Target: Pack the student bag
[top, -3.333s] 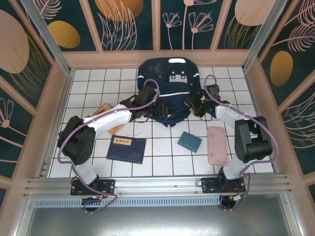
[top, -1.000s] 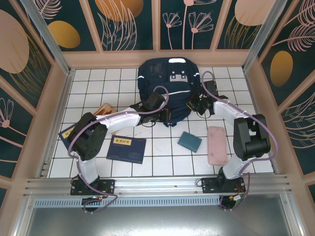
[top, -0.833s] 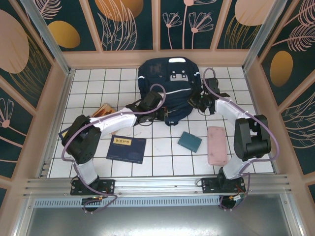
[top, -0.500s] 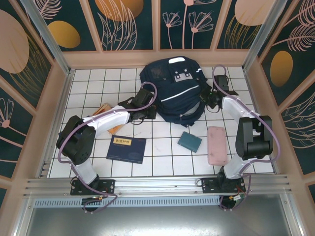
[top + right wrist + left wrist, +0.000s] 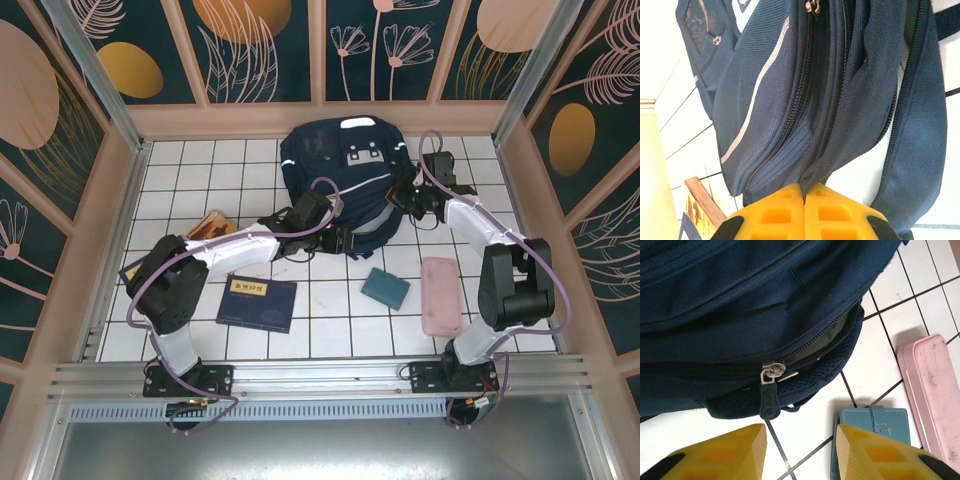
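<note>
lying far-middle on the counter (image 5: pixel 190 180), the student bag (image 5: pixel 335 175) is flanked by open room. its fabric is pinched by the closed right end effector (image 5: pixel 804 189); the left end effector (image 5: pixel 800 432), shut a second ago, is parted, empty.

The student bag (image 5: pixel 740 300) is matt navy woven cloth with a coarse weave and a mesh-textured edge below its zip. Its zip slider (image 5: pixel 772 372) is shiny metal and carries a dull, rubbery-looking pull tab. The worktop (image 5: pixel 880 340) is glossy white tile, the pink case (image 5: pixel 932 385) smooth, scuffed plastic, the teal wallet (image 5: pixel 875 422) leather-like, and the left gripper (image 5: pixel 799 434) has matt yellow plastic fingers (image 5: pixel 725 450).
</note>
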Robot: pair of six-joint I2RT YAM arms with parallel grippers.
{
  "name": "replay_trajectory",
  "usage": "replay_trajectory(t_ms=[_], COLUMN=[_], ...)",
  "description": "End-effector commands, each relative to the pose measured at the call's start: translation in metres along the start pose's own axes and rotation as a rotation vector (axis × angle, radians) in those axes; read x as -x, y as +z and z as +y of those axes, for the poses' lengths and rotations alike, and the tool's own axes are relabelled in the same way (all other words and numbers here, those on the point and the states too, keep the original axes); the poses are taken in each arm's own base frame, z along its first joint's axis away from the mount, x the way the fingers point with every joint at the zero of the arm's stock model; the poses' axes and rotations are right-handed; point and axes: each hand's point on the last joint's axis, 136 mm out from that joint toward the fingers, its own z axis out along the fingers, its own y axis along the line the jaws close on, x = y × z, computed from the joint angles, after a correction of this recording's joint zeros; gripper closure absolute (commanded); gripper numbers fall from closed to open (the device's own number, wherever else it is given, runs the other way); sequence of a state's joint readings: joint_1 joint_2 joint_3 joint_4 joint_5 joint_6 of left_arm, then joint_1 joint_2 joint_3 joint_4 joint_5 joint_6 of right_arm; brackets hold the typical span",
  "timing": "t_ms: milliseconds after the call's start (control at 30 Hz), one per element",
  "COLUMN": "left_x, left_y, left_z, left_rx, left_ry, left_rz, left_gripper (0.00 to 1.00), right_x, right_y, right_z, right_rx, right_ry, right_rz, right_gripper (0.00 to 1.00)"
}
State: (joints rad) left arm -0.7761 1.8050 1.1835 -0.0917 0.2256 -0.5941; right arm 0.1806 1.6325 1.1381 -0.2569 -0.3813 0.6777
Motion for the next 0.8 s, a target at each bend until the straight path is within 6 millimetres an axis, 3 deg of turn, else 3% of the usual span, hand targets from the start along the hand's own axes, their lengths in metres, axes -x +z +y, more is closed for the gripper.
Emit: replay_trajectory(t_ms=[0, 167, 300, 467, 767], left_x=[-0.004, 0.001, 0.006, 0.012, 0.019], left_y=[0.014, 0.022, 0.030, 0.036, 0.037], left_z=[0.007, 0.028, 0.020, 0.019, 0.008], left_rx=[-0.008, 0.102, 0.058, 0.055, 0.002], left_ry=[-0.045, -0.049, -0.052, -0.055, -0.051], left_rz=[0.010, -0.014, -0.022, -0.037, -0.059], left_gripper=[0.57, 0.53, 0.58, 0.72, 0.73], right_x=[0.017, 0.016, 0.014, 0.014, 0.011], right_y=[-0.023, -0.023, -0.023, -0.026, -0.025], right_z=[0.051, 0.052, 0.053, 0.055, 0.055], right_rx=[0.156, 0.163, 0.166, 0.173, 0.180], right_ry=[-0.093, -0.093, -0.091, -0.097, -0.092], right_rz=[-0.060, -0.054, -0.051, -0.057, -0.047], right_gripper=[0.98, 0.98, 0.98, 0.98, 0.98])
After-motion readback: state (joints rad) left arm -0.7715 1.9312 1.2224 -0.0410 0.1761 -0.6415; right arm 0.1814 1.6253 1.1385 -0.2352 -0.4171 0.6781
